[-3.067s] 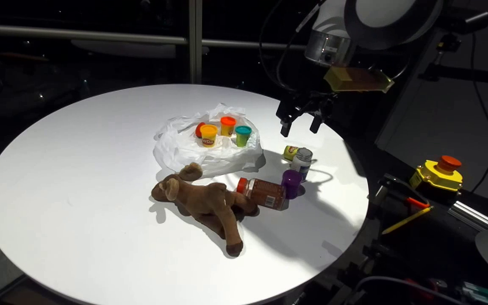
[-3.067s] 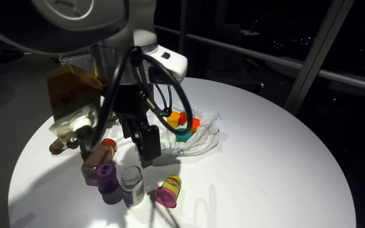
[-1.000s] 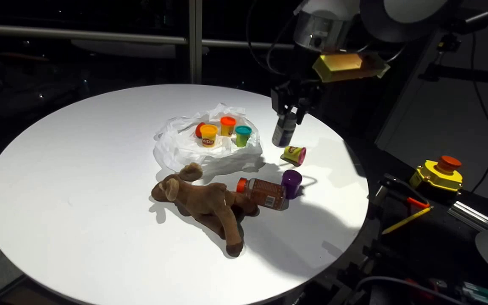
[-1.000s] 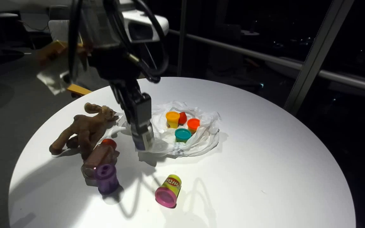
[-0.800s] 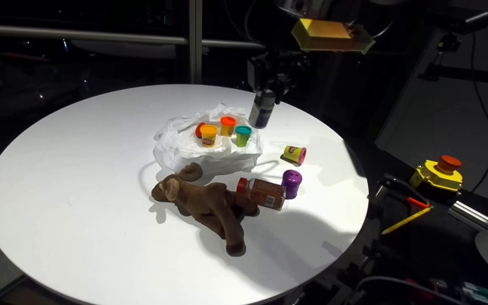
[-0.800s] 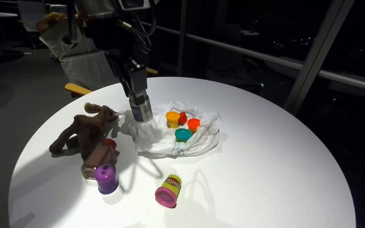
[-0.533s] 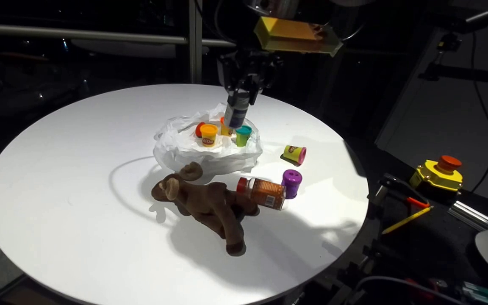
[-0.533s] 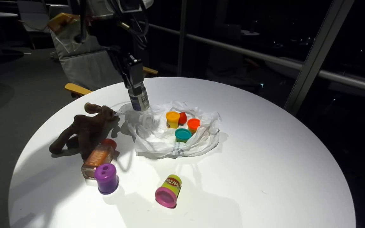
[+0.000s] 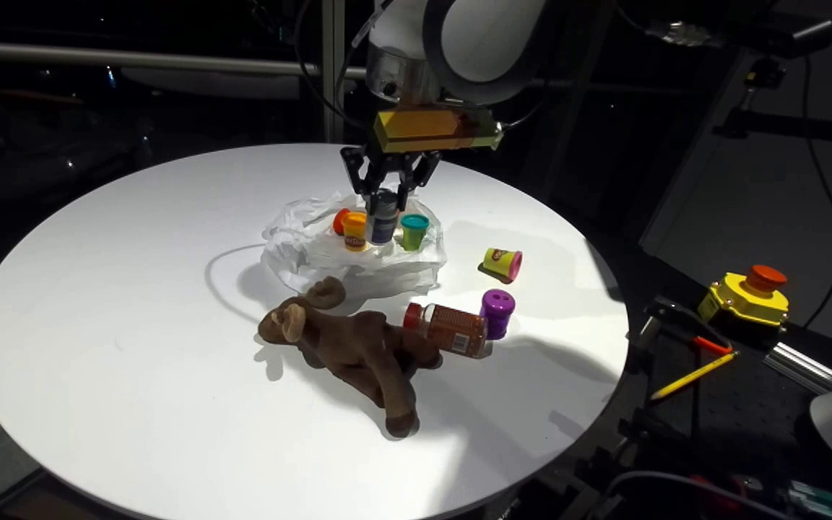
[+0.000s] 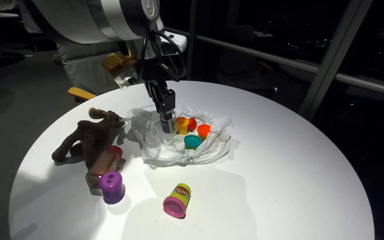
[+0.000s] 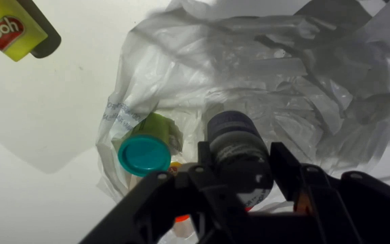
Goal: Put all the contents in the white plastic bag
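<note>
White plastic bag [image 10: 158,155], pots [image 10: 192,141] amid folds; brown plush animal [image 9: 357,345] lying alongside, purple pot [image 9: 497,312] upright outside.

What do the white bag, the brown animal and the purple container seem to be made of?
White bag: thin plastic film, slightly glossy; creases catch light in the wrist view.
Brown animal: probably plush fabric, matte; soft outline, no shine.
Purple container: likely hard plastic, glossy; smooth, with sheen on top.

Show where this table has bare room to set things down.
Bare: round white table between the brown plush animal and left rim; likewise between the yellow pink-lidded pot and right rim, each in an exterior view. Crowded: around the animal's legs, clear red-capped bottle and purple cylindrical pot; among colourful toy pots in the white plastic bag.
</note>
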Robot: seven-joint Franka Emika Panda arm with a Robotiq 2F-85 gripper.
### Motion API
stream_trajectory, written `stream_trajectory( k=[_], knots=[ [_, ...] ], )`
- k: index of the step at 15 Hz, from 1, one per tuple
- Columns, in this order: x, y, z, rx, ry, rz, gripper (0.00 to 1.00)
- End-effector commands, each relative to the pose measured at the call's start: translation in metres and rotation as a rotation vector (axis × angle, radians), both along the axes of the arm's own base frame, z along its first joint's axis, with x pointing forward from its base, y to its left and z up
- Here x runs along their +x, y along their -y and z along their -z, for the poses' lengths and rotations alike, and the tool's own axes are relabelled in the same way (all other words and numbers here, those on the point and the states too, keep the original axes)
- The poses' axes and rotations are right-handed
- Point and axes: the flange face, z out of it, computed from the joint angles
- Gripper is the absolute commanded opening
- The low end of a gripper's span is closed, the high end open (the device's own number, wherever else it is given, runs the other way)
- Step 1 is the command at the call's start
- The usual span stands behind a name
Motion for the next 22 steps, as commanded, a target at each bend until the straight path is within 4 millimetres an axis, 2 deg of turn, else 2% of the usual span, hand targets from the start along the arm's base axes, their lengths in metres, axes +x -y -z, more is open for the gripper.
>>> stream_trajectory(
  k=[1, 5, 6, 7, 9, 10, 11, 15, 17, 19, 22],
  knots=[
    [0.03, 0.015, 0.009, -0.011, 0.023, 0.048, 0.23],
    [0.04, 0.042, 0.022, 0.003, 0.005, 0.11, 0.23],
    [0.039, 0.048, 0.024, 0.01, -0.004, 0.121, 0.61],
    [0.039, 0.053, 0.024, 0.025, -0.007, 0.134, 0.73],
    [0.034, 0.061, 0.016, 0.063, -0.008, 0.15, 0.87],
    [0.03, 0.064, 0.004, 0.079, 0.007, 0.152, 0.95],
    [0.027, 0.067, -0.007, 0.091, 0.019, 0.15, 1.0],
    [-0.013, 0.083, -0.057, 0.051, 0.035, 0.071, 1.0],
    [-0.041, 0.098, -0.068, -0.005, 0.005, 0.004, 1.0],
    [-0.066, 0.116, -0.065, -0.018, -0.031, -0.05, 1.0],
    [-0.092, 0.134, -0.039, -0.001, -0.056, -0.086, 1.0]
  ],
)
